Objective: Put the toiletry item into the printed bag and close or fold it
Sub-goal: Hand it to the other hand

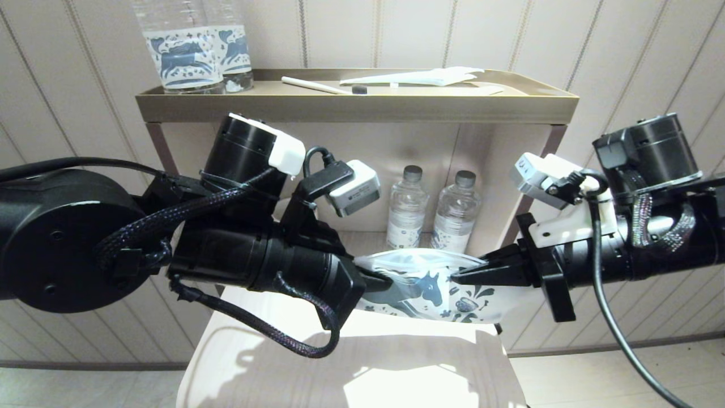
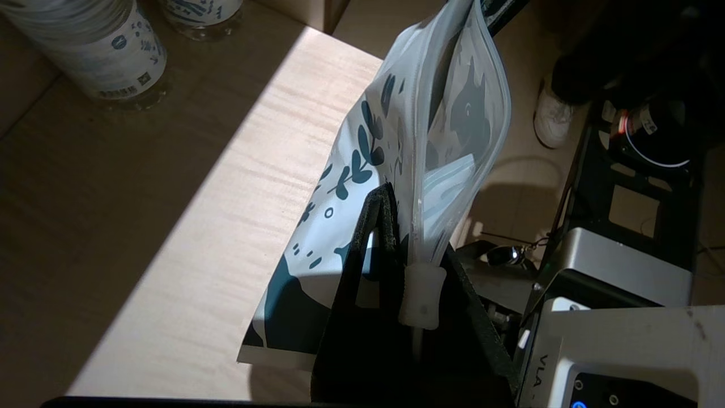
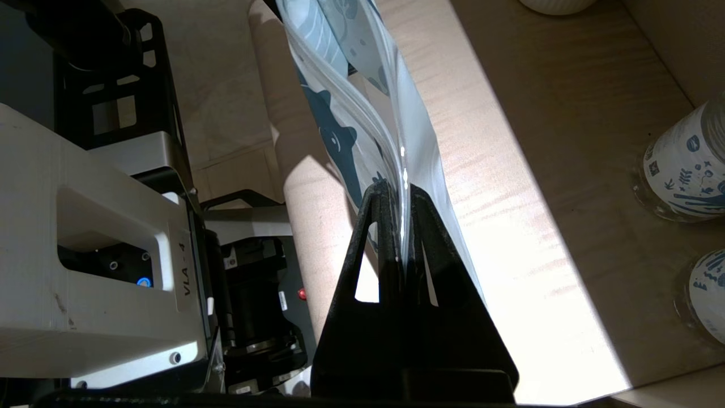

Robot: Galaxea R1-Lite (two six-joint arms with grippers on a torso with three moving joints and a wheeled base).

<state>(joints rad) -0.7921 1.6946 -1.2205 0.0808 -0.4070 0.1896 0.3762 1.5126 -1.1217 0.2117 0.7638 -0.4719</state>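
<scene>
Head view shows the printed bag [image 1: 422, 286] held in the air above the table [image 1: 351, 362], its long axis running across between the two arms. The left gripper [image 1: 378, 279] has its fingers clamped on the zip-slider end, and the right gripper [image 1: 460, 277] pinches the opposite end of the seal. A pale shape inside the bag is likely the toiletry item [image 2: 447, 190], though I cannot tell for sure.

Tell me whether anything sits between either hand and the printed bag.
Nothing does. The left hand is shut on one end of the bag at its zip slider, and the right hand is shut on the opposite end, holding it above the table.
</scene>
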